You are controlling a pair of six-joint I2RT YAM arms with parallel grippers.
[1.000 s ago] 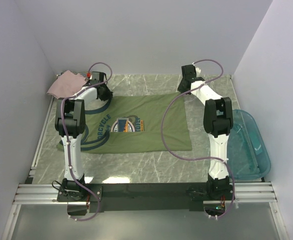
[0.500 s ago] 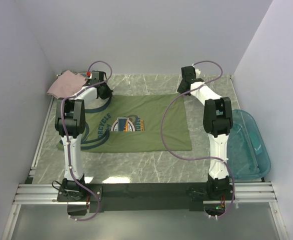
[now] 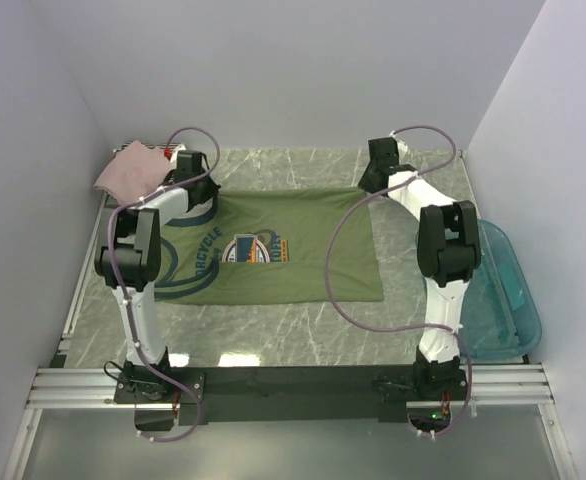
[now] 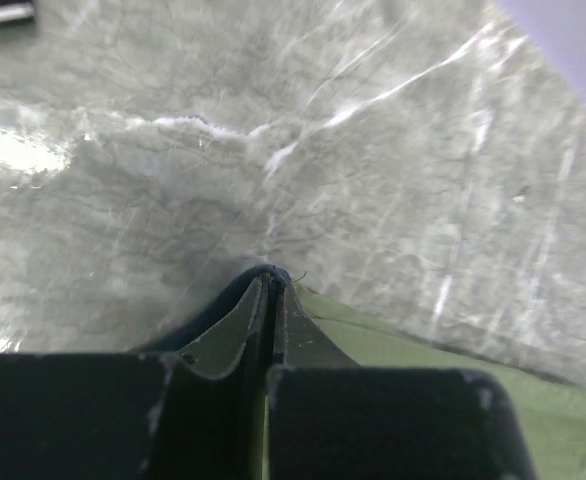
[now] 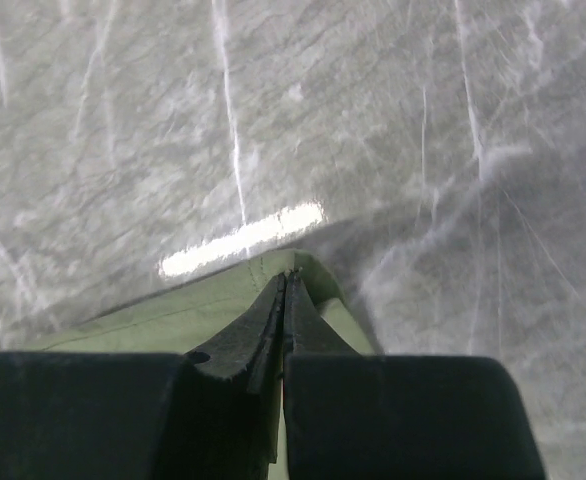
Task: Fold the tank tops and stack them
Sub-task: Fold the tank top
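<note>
While both my arms are reaching to the far side of the marble table (image 3: 273, 340), I am pinching the olive-green tank top (image 3: 283, 250) at its two far corners. My left gripper (image 4: 271, 285) is pressing fully closed on the navy-trimmed edge, and my right gripper (image 5: 288, 280) is pressing fully closed on the green corner. The shirt is lying spread out in the middle of the table, print facing up. The pale pink tank top (image 3: 131, 170) is lying folded in the far left corner. The teal plastic tub (image 3: 508, 290) is sitting at the right edge.

Open marble strip (image 3: 273, 335) fronts the olive top (image 3: 303, 225); tub (image 3: 518, 290) blocks right edge.
</note>
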